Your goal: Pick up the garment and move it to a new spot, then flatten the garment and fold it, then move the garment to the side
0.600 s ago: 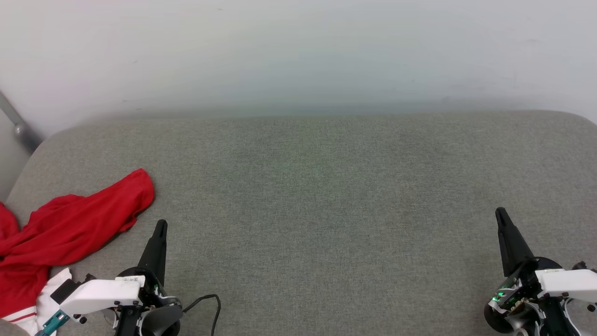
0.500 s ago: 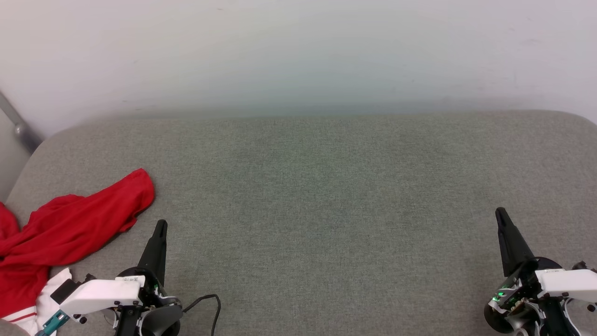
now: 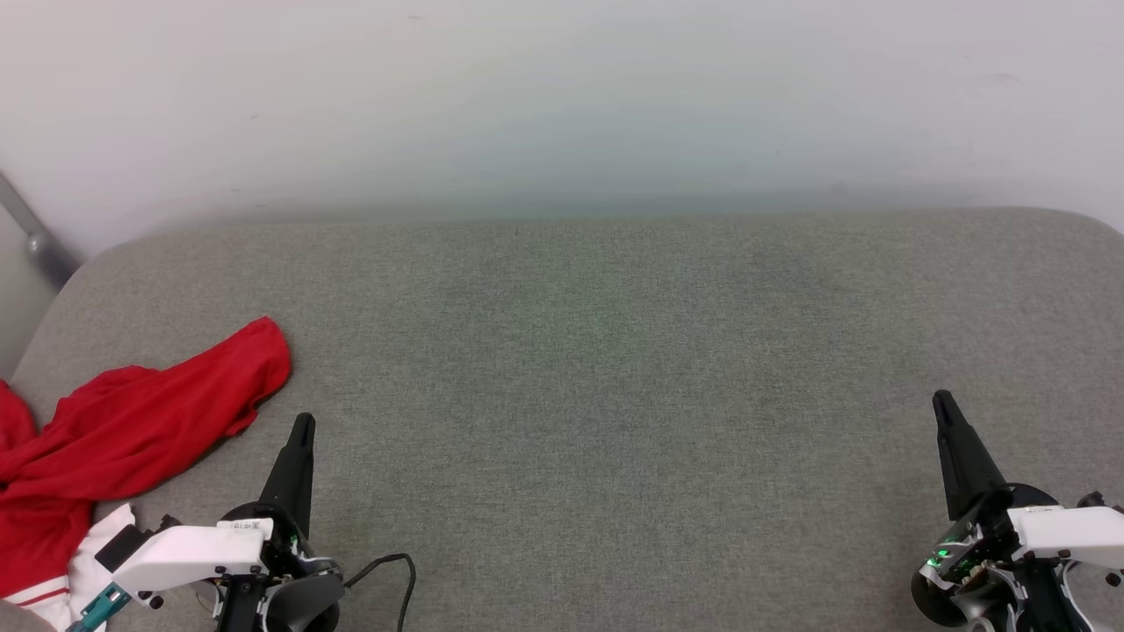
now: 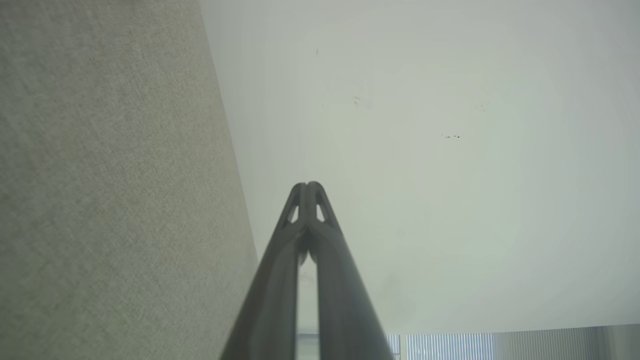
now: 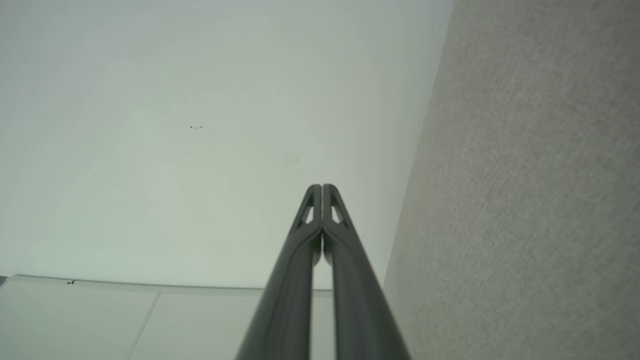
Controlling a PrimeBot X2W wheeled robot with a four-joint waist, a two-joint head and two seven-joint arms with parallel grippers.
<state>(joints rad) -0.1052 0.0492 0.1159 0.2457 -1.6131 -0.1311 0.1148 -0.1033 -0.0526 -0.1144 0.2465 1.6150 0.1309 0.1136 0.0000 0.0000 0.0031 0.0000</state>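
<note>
The garment [image 3: 132, 430] lies crumpled at the left end of the grey cushion [image 3: 597, 369] in the head view. It is red, with a white sleeve and striped trim at the lower left; part of it runs off the frame's left edge. My left gripper [image 3: 302, 425] stands shut just right of it, a short gap from the cloth, holding nothing. At the lower right, far from the garment, my right gripper [image 3: 942, 402] is shut and empty. The left wrist view shows the left gripper [image 4: 307, 186] with tips pressed together, and the right wrist view shows the right gripper [image 5: 321, 187] likewise.
A pale wall [image 3: 562, 96] rises behind the cushion. A grey metal bar [image 3: 31, 237] slants at the far left by the cushion's corner. A black cable [image 3: 395, 570] loops beside the left wrist. The cushion's wide middle lies between the two grippers.
</note>
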